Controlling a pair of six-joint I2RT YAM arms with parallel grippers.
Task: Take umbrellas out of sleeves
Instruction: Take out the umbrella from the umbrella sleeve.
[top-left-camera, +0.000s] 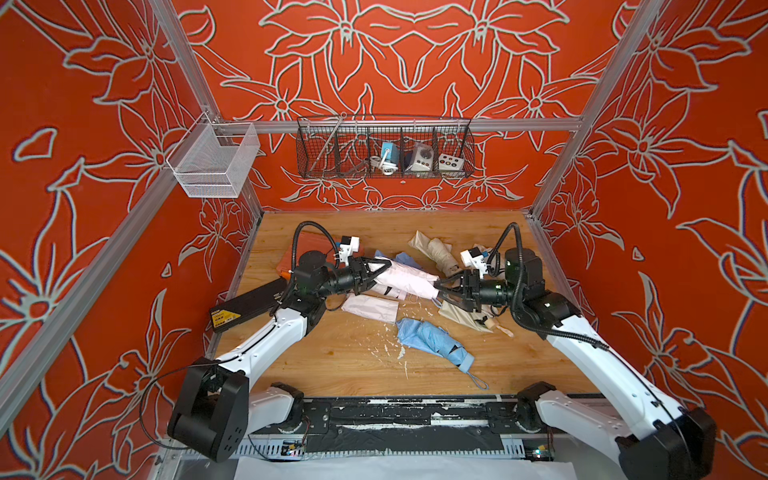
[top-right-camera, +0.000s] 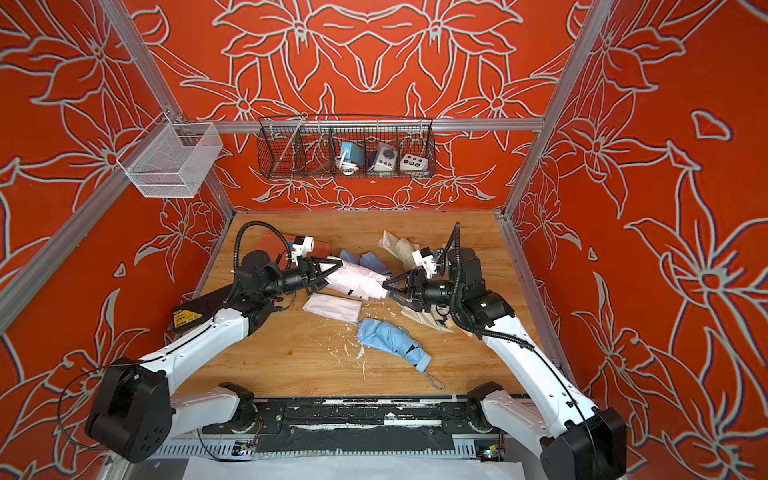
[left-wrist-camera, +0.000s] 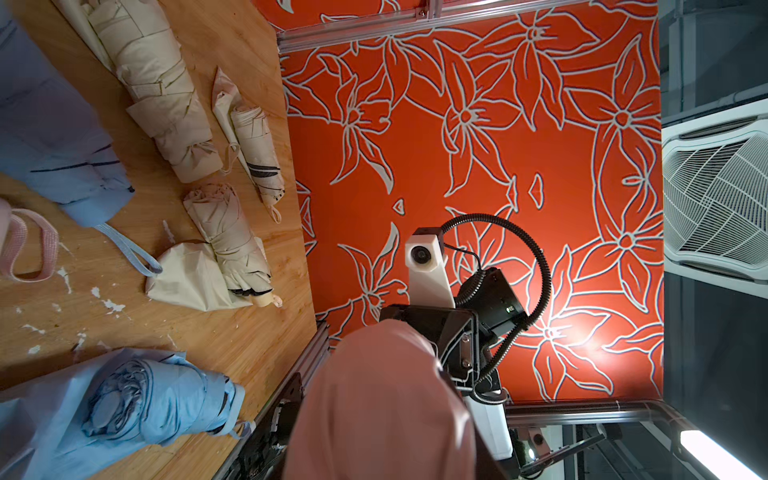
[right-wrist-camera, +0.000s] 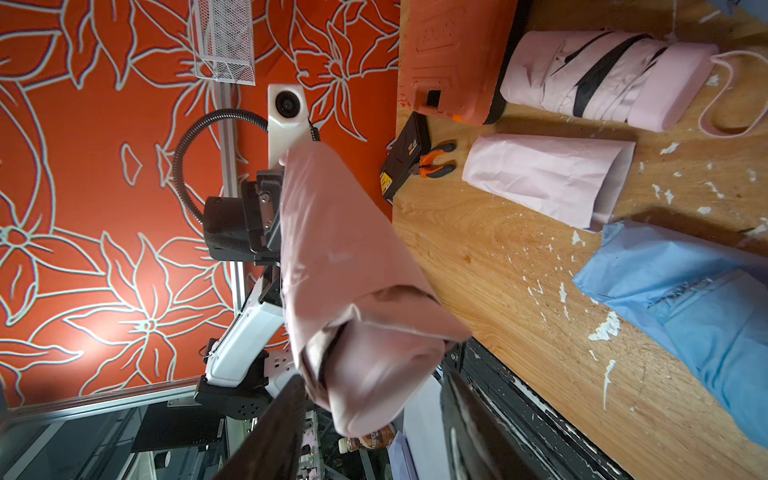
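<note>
The left claw (top-left-camera: 383, 274), half closed, clamped the pink sleeve (top-left-camera: 409, 280); the right claw (top-left-camera: 437, 291) sat narrowly open around the handle of the pink umbrella (right-wrist-camera: 374, 374); whether it gripped, I cannot tell.

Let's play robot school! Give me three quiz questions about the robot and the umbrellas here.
1. True or false: the left gripper holds a cream umbrella.
2. Which lies on the table? A) an empty pink sleeve B) a shoe C) a cup
3. Fill in: the umbrella nearest the robot's base is coloured ___.
Key: 1 false, it holds the sleeved pink umbrella; 2 A; 3 blue.
</note>
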